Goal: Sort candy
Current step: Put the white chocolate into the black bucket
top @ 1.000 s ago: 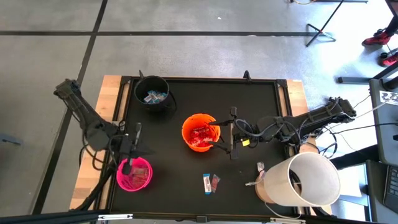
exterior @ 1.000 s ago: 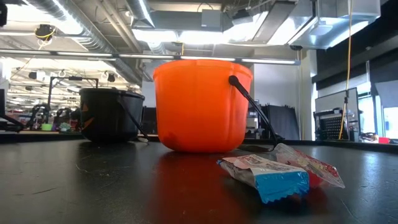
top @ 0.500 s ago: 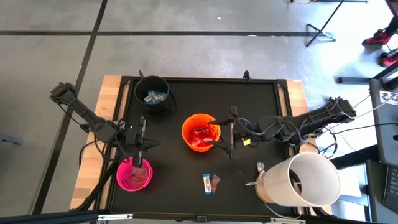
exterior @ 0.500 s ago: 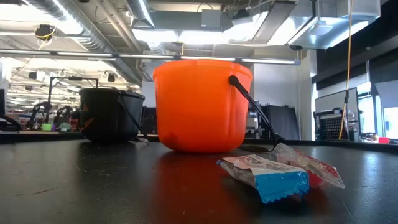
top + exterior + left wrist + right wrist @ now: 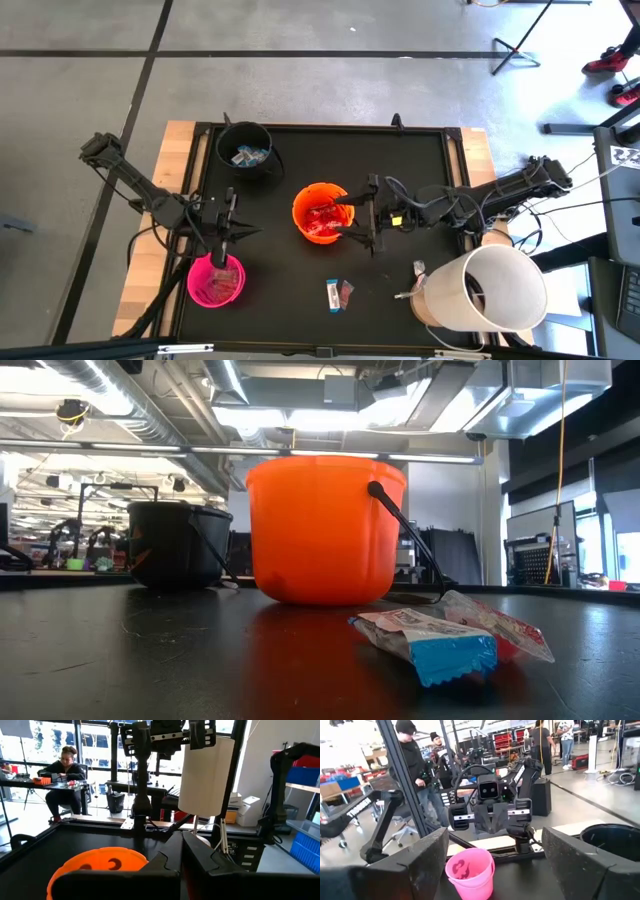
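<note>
Two loose candies lie on the black table near its front edge: a blue-and-white bar (image 5: 331,293) (image 5: 432,641) and a red packet (image 5: 346,292) (image 5: 503,626). The orange bucket (image 5: 321,212) (image 5: 325,528) holds red candy, the black bucket (image 5: 245,150) holds blue-and-white candy, and the pink bucket (image 5: 216,280) (image 5: 470,870) stands at the front left. My left gripper (image 5: 245,233) (image 5: 181,854) is shut with nothing showing between its fingers, level above the pink bucket's far rim. My right gripper (image 5: 350,215) stands wide open and level at the orange bucket's right rim.
A large white cylinder (image 5: 487,290) stands at the table's front right corner, beside the right arm's base. Wooden strips (image 5: 176,150) edge the table left and right. People stand and sit in the room beyond the table (image 5: 415,765).
My left gripper has tipped up from slanting down over the pink bucket to level and has shifted a little toward the table's right, staying shut. My right gripper has rolled slightly about its own axis in place, still open. The candies and buckets have not moved.
</note>
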Controlling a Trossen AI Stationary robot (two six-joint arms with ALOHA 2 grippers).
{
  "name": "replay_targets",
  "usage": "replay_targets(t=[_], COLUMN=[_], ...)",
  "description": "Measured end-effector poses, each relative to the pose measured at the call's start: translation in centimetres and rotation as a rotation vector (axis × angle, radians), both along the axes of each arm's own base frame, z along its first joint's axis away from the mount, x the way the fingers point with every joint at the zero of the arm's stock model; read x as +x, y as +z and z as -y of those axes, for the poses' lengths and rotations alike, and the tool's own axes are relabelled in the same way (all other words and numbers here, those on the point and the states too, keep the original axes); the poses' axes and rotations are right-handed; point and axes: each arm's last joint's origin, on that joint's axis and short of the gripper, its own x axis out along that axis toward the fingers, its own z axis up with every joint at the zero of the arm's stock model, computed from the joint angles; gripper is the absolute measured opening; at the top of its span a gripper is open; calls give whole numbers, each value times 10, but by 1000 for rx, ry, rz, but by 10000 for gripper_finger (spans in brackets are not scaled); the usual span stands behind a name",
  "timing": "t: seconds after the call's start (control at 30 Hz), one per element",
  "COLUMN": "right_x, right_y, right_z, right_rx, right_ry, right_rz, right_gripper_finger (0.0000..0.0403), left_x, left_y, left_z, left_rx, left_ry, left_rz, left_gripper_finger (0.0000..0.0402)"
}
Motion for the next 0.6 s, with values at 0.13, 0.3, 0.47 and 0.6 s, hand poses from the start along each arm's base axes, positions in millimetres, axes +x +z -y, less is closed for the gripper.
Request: replay_targets(t=[0.13,0.3,0.47,0.6], right_x=[3,8,11,11], right_y=[-4,-11,-17,-28], right_z=[-2,-5,-6,-9], right_rx=[12,17,59,102], right_ry=[34,58,72,169], right_rz=[-18,-45,-85,-198], right_gripper_finger=[319,319,319,319], left_x=[0,0,0,0], left_y=[0,0,0,0], left_z=[0,0,0,0], left_rx=[-1,-1,-2,-2], left_ry=[0,0,0,0], left_rz=[1,1,1,1], left_gripper_finger=[2,2,2,2])
